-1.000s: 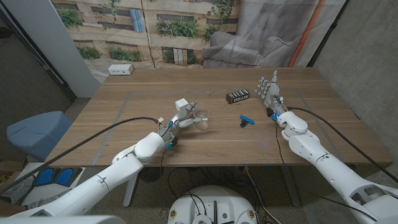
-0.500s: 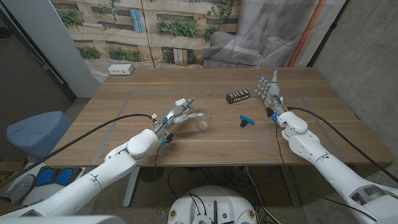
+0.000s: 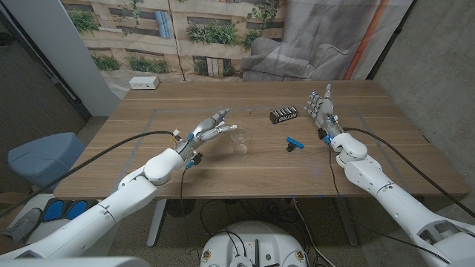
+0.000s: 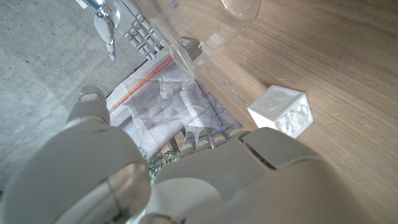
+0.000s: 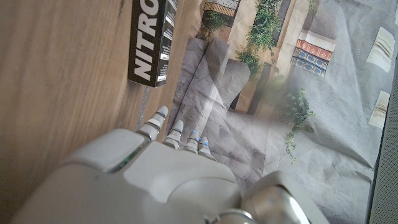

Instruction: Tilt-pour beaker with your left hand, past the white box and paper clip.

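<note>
A clear beaker [image 3: 240,140] stands upright near the middle of the wooden worktop [image 3: 148,159]. The left hand [image 3: 208,127] hovers just beside it, fingers spread, holding nothing. A blue paper clip [image 3: 295,143] and a black box [image 3: 283,115] lie further right, near the raised, empty, open-fingered right hand [image 3: 322,110].

One clear beaker [image 3: 240,140] is standing mid-table, one white cube [image 4: 280,111] is sitting just beside it, one blue clip [image 3: 295,143] is lying to the right, one black box [image 3: 283,115] is sitting farther back, and one white box [image 3: 144,83] is resting at the far left corner.
</note>
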`<state>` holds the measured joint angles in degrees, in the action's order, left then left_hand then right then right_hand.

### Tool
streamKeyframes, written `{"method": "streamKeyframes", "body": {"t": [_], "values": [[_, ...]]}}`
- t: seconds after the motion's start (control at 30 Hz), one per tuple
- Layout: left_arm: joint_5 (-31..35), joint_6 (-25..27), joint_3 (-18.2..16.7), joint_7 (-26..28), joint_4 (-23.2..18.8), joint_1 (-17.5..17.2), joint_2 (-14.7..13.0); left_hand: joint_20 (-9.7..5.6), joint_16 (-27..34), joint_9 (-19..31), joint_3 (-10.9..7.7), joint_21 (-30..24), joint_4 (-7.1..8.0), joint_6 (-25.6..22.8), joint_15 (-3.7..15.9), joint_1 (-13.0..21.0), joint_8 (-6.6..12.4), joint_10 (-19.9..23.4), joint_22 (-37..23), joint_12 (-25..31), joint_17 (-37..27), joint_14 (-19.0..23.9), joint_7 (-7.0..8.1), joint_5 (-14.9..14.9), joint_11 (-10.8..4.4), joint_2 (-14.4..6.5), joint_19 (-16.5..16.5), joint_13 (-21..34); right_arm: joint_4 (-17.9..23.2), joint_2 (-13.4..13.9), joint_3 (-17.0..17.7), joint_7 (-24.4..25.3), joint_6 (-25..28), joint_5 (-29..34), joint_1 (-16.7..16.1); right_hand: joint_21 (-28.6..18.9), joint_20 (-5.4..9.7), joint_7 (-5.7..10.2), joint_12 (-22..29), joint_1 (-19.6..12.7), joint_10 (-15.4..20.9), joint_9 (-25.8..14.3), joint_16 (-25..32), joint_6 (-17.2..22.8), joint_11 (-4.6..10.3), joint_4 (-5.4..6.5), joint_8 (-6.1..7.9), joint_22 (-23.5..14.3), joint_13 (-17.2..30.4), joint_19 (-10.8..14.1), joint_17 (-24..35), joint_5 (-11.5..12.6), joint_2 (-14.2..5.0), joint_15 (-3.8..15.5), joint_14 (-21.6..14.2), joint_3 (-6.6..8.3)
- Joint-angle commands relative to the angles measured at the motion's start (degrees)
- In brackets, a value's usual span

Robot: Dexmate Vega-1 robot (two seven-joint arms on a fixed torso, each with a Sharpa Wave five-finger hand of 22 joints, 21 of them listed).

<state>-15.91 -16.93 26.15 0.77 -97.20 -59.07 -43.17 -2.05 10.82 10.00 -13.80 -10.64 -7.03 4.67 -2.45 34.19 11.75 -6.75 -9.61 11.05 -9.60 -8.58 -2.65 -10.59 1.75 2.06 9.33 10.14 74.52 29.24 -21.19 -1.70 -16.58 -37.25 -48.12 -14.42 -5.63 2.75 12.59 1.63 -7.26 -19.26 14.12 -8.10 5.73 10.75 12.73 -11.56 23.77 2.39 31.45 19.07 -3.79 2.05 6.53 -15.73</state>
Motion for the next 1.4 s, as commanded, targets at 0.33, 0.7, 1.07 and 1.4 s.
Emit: {"method": "streamKeyframes", "body": {"t": [0.33, 0.7, 1.07, 1.4], "values": [[-6.04, -5.52, -0.98, -3.34, 13.96, 7.98, 6.99, -0.50, 0.30, 0.04, -0.77, -0.82, 0.47, -2.94, 0.26, -1.37, 0.65, 2.34, -0.03, 0.65, -0.11, 2.22, 0.00, -0.23, -0.43, -1.76, -2.44, -0.04, -0.01, -0.01, 0.00, -0.02, 0.00, 0.00, 0.01, -0.41, -0.37, 0.04, 0.35, -0.37, -0.53, -0.09, 0.17, -0.31, -0.16, 0.06, 0.32, -0.26, 0.28, 0.05, 0.33, 0.35, -4.91, 1.12, 0.31, -0.32], [-7.35, -6.14, -1.11, -0.74, 19.57, 10.09, 10.82, -0.90, 0.23, 0.03, -1.13, -0.79, 0.50, -4.33, 0.44, -1.97, 0.70, 3.21, -0.03, 0.62, -0.06, 3.27, 0.19, -0.13, -0.52, -2.88, -3.24, -0.06, 0.15, 0.03, 0.01, 0.06, 0.07, 0.00, -0.06, -0.41, -0.37, 0.04, 0.35, -0.37, -0.53, -0.09, 0.17, -0.31, -0.16, 0.06, 0.32, -0.26, 0.28, 0.05, 0.33, 0.35, -4.91, 1.12, 0.31, -0.32], [-7.41, -4.32, -2.28, 5.80, 18.84, 8.23, 12.49, -0.90, 0.20, 0.03, -1.49, -0.83, 0.46, -5.79, 0.77, -2.70, 0.68, 4.37, -0.03, 0.62, -0.03, 4.60, 0.35, 0.02, -1.01, -4.06, -4.37, -0.07, 0.03, -0.01, -0.01, 0.01, 0.02, 0.01, 0.00, -0.41, -0.37, 0.04, 0.35, -0.37, -0.53, -0.09, 0.17, -0.31, -0.16, 0.06, 0.32, -0.26, 0.28, 0.05, 0.33, 0.35, -4.91, 1.12, 0.31, -0.32], [-9.48, -1.92, -3.46, 8.06, 18.96, 7.38, 12.88, -0.77, 0.17, 0.04, -1.87, -0.89, 0.46, -6.73, 1.03, -3.21, 0.57, 5.33, -0.04, 0.64, -0.01, 5.63, 0.57, 0.13, -1.13, -5.25, -5.33, -0.08, -0.01, -0.01, 0.00, -0.01, 0.00, 0.00, 0.00, -0.41, -0.37, 0.04, 0.35, -0.37, -0.53, -0.09, 0.17, -0.31, -0.16, 0.06, 0.32, -0.26, 0.28, 0.05, 0.33, 0.35, -4.91, 1.12, 0.31, -0.32]]}}
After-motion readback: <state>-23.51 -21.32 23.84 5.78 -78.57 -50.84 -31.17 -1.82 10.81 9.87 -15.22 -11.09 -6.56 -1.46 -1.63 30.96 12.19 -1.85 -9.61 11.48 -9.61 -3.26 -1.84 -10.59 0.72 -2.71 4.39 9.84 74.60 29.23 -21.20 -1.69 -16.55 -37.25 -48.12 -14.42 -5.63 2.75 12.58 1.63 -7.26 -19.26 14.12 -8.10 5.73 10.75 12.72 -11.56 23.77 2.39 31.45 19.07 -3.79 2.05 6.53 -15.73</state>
